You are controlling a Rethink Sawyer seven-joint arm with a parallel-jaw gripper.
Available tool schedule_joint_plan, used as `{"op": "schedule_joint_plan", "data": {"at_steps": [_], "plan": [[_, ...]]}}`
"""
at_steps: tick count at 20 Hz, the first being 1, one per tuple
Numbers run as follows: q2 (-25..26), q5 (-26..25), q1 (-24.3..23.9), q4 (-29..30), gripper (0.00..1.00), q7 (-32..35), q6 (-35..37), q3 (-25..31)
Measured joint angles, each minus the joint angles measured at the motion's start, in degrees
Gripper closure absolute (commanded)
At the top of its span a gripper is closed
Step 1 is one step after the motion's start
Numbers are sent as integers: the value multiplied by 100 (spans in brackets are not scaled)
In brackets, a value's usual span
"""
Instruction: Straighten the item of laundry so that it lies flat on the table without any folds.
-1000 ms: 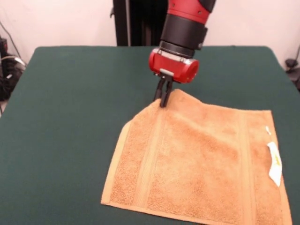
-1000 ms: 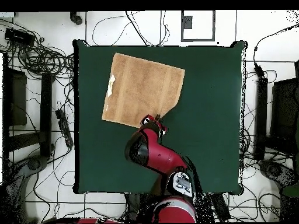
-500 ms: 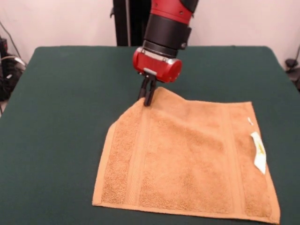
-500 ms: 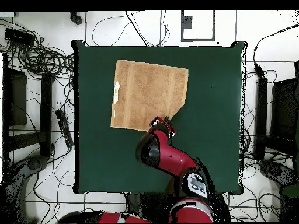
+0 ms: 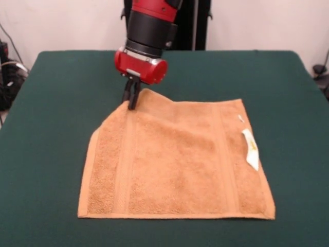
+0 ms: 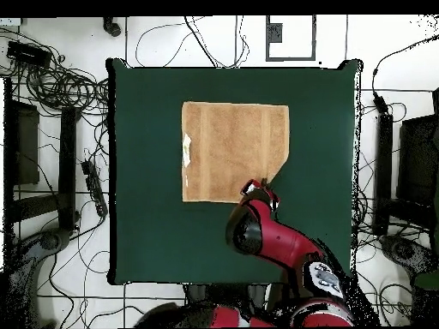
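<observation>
The orange-tan towel (image 5: 177,162) lies spread on the dark green table (image 5: 61,92), with a white label (image 5: 250,148) at its right edge in the front view. My gripper (image 5: 131,104) is shut on the towel's far left corner, which is lifted slightly off the table. The towel's far edge slopes up to that pinched corner. In the overhead view the towel (image 6: 231,150) sits mid-table and my gripper (image 6: 261,183) is at its lower right corner, which looks cut off at a slant.
Cables and dark equipment (image 6: 51,94) surround the table on the floor. The robot's arm (image 6: 274,240) reaches over the table's near side in the overhead view. The pedestal (image 5: 154,25) stands behind the table's far edge.
My gripper has dragged the pinched corner to the left in the front view. The whole towel slid with it and turned squarer to the table's edges.
</observation>
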Motion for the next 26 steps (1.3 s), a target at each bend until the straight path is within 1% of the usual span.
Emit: {"op": "schedule_joint_plan", "data": {"at_steps": [5,8,17,26], "plan": [[-91,-495,-387,36,100,0,-1,9],[-98,-706,-551,59,100,0,-1,9],[-157,-916,-666,259,100,0,-1,12],[-495,-1088,-786,603,100,0,-1,70]]}}
